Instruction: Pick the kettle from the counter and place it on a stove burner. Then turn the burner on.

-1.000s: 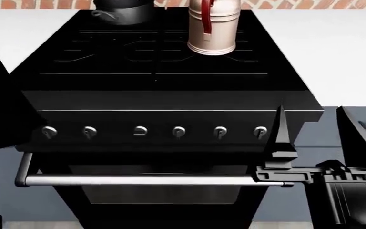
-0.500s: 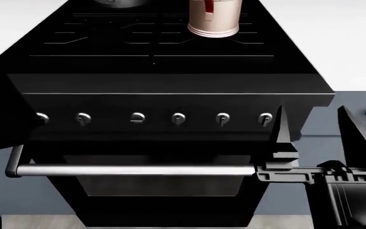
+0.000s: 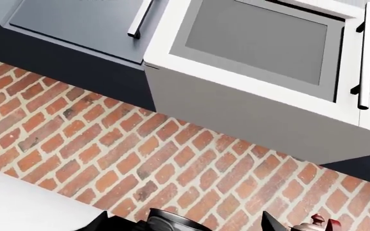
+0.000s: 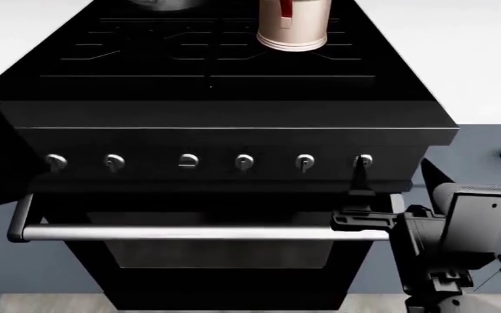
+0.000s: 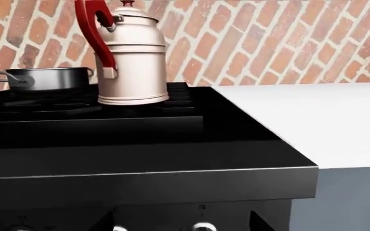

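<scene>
The range fills the head view's centre; the white counter runs off at upper right. The kettle already stands on a front burner at top centre, so the step in hand appears to be the knob turn.

The right gripper sits at lower right, one finger reaching up just below the rightmost knob. Whether its fingers are apart cannot be told. The left gripper's state is equally unclear.

Procedure, as judged:
- Confirm which knob serves the kettle's burner; the rightmost is only a guess.
- Straddle the knob squarely before closing.
- Rotate about the knob's axis, without side load.
</scene>
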Available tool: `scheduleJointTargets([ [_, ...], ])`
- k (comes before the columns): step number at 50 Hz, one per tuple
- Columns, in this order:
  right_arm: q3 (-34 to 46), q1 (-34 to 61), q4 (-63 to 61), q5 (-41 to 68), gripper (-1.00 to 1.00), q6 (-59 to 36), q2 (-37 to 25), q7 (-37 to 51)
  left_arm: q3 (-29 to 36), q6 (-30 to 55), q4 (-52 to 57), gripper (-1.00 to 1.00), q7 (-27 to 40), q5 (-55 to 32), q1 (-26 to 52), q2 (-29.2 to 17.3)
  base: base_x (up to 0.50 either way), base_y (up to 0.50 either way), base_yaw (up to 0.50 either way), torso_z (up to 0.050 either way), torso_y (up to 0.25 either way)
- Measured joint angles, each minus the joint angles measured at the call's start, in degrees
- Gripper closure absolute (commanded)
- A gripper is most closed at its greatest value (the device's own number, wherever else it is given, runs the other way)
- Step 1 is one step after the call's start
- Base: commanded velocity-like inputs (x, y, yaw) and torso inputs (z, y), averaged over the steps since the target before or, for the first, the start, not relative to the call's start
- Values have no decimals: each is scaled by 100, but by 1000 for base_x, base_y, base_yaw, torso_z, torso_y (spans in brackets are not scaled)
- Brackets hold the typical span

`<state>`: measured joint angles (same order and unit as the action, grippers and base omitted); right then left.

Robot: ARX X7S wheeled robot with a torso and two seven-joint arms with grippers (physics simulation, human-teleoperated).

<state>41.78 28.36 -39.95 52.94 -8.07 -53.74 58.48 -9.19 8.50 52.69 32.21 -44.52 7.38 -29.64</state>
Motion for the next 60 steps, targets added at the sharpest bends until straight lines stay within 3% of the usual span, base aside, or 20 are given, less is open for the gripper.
scheduleJointTargets([
  [28, 111, 516, 1188, 962, -100, -568, 559, -388, 7, -107, -36, -100, -4, -80, -22, -20, 0, 0, 0, 0, 0],
  [60, -40, 892, 2162, 1406, -100, -742, 587, -1034, 110, -100, -101, -100, 29, -140, -3, -65, 0, 0, 0, 0, 0],
])
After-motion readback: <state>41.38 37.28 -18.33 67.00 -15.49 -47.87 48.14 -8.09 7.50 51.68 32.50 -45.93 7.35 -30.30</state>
